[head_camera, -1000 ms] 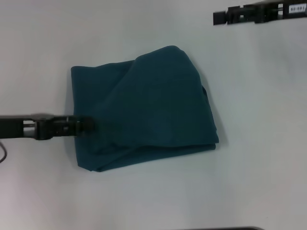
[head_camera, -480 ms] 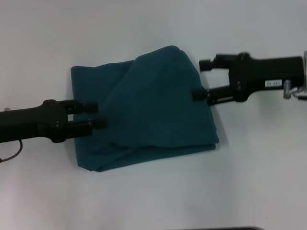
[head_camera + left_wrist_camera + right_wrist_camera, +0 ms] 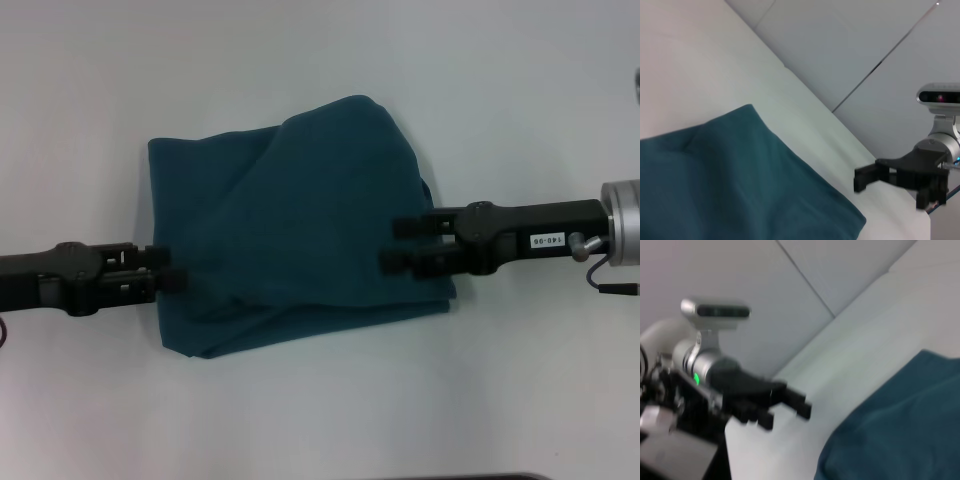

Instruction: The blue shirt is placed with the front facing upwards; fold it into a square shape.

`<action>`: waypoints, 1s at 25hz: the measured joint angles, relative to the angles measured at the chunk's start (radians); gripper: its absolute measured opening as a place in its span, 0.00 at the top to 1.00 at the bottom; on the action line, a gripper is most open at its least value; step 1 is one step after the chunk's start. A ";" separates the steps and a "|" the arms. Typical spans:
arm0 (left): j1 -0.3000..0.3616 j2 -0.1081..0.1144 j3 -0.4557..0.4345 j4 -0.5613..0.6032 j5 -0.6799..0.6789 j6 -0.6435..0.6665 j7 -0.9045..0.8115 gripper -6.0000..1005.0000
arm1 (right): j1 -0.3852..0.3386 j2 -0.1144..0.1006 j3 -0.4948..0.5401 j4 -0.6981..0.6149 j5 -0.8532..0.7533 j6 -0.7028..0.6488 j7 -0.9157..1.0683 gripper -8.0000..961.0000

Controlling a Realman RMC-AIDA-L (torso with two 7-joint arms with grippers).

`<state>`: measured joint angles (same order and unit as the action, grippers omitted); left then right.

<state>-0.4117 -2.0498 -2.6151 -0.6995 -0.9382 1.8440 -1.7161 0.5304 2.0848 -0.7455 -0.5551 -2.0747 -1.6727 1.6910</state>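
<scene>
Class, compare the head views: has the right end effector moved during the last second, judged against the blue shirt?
Yes. The right end effector has come in from the far right corner of the table and now sits over the right edge of the blue shirt, which lies unchanged.

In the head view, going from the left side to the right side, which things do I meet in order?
left gripper → blue shirt → right gripper over the shirt's right part, all on the white table.
</scene>
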 joint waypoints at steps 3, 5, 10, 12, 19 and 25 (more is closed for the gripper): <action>0.003 0.007 0.001 0.003 0.003 0.003 -0.029 0.36 | -0.009 0.000 0.031 0.005 0.025 0.000 0.027 0.02; -0.001 0.006 0.006 0.005 0.010 0.003 -0.056 0.36 | -0.002 0.000 0.030 0.006 0.029 0.011 0.065 0.02; -0.005 -0.019 0.009 0.006 0.017 -0.017 -0.073 0.36 | 0.013 0.002 -0.008 0.017 0.019 0.063 0.112 0.02; -0.005 -0.023 0.008 0.007 0.015 -0.030 -0.072 0.36 | 0.014 0.003 -0.018 0.026 0.018 0.065 0.110 0.02; -0.006 -0.023 0.004 0.007 0.012 -0.036 -0.073 0.36 | 0.006 0.002 -0.028 0.041 0.015 0.068 0.108 0.02; -0.006 -0.023 0.007 0.001 0.013 -0.034 -0.073 0.36 | 0.003 0.001 -0.028 0.052 0.016 0.070 0.107 0.02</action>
<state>-0.4173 -2.0728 -2.6078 -0.6980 -0.9254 1.8105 -1.7894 0.5336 2.0862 -0.7737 -0.5031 -2.0589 -1.6024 1.7976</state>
